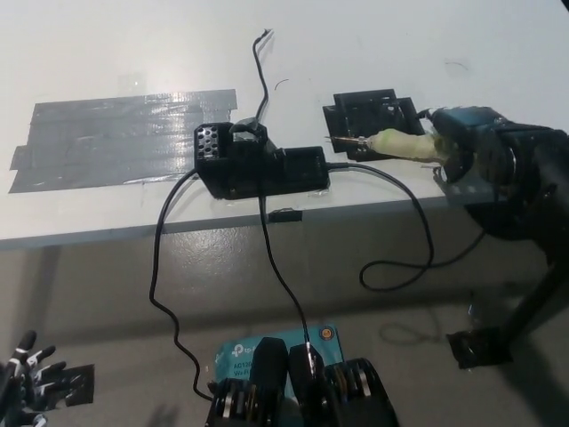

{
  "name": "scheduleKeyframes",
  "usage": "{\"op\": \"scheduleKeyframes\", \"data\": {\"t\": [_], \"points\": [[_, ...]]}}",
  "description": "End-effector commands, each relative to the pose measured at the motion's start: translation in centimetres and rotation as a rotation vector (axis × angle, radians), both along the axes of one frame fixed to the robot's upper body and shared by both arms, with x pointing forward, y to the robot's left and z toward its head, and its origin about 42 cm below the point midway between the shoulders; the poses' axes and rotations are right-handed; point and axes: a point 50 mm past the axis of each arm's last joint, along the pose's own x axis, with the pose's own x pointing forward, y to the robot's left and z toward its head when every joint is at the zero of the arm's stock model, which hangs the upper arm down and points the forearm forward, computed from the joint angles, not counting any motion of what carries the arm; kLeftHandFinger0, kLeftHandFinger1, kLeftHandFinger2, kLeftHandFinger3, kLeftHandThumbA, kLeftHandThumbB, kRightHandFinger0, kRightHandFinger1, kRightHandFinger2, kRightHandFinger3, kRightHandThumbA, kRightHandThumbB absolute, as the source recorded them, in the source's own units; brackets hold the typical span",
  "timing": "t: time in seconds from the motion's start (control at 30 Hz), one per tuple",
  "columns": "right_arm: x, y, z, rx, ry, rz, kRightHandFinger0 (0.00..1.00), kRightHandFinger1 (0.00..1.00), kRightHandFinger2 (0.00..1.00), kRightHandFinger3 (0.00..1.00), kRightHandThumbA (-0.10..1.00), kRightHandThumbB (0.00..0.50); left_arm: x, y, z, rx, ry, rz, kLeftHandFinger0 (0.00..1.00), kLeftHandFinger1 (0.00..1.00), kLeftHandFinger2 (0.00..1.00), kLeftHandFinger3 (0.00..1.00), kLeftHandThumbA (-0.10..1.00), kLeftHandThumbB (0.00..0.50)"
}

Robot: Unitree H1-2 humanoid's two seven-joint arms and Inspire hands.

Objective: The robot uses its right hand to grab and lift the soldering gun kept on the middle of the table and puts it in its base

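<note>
The soldering gun has a pale yellow-green handle and lies on the white table at the right, with its metal tip pointing left. My black right hand is down over the rear end of the handle and hides it; its grip is not visible. The black soldering base, with a perforated holder block at its left end, sits at the middle of the table near the front edge, left of the gun's tip. My black left hand rests low at the bottom left with its fingers spread.
A black square pad lies just behind the gun's tip. A large patch of grey tape covers the table's left part. Black cables run from the base over the front edge toward the floor, and one loops below the gun.
</note>
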Motion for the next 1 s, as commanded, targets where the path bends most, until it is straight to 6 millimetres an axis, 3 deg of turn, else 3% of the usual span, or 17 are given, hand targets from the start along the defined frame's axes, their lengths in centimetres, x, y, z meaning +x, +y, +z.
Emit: {"op": "scheduleKeyframes", "data": {"t": [0.0, 0.2, 0.33, 0.4, 0.47, 0.7, 0.73, 0.97], "points": [[0.5, 0.7, 1.5, 0.042, -0.060, -0.008, 1.00, 1.00, 1.00, 1.00, 0.59, 0.457, -0.1, 0.5, 0.9, 0.018, -0.004, -0.025, 0.78, 0.87, 0.93, 1.00, 1.00, 0.278], [0.6, -0.5, 0.0, 0.074, -0.057, -0.068, 1.00, 1.00, 1.00, 1.00, 0.56, 0.435, -0.1, 0.2, 1.2, 0.035, -0.011, -0.031, 0.75, 0.86, 0.92, 1.00, 1.00, 0.276], [0.7, -1.8, -0.8, 0.060, -0.060, -0.089, 1.00, 1.00, 1.00, 1.00, 0.61, 0.402, 0.4, 0.1, 1.2, 0.034, -0.019, -0.040, 0.76, 0.88, 0.92, 1.00, 1.00, 0.274], [0.6, -1.9, -1.0, 0.058, -0.058, -0.085, 1.00, 1.00, 1.00, 1.00, 0.62, 0.405, 0.4, 0.1, 1.2, 0.037, -0.022, -0.037, 0.76, 0.88, 0.92, 1.00, 1.00, 0.280], [0.5, -2.0, -1.5, 0.058, -0.049, -0.087, 1.00, 1.00, 1.00, 1.00, 0.64, 0.425, 0.2, -0.1, 1.4, 0.040, -0.030, -0.045, 0.76, 0.88, 0.92, 1.00, 1.00, 0.254], [-0.3, -2.5, -3.1, 0.066, -0.024, -0.111, 1.00, 1.00, 1.00, 1.00, 0.56, 0.409, 0.5, -0.2, 1.6, 0.042, -0.033, -0.057, 0.76, 0.87, 0.92, 1.00, 1.00, 0.245], [-0.4, -2.5, -3.4, 0.074, -0.015, -0.101, 1.00, 1.00, 1.00, 1.00, 0.53, 0.381, 0.6, -0.3, 1.7, 0.043, -0.032, -0.060, 0.75, 0.87, 0.92, 1.00, 1.00, 0.233], [-0.8, -1.1, -4.1, 0.081, 0.014, -0.089, 1.00, 1.00, 1.00, 1.00, 0.47, 0.348, 0.9, -0.9, 1.8, 0.040, -0.034, -0.080, 0.75, 0.87, 0.93, 1.00, 1.00, 0.253]]}}
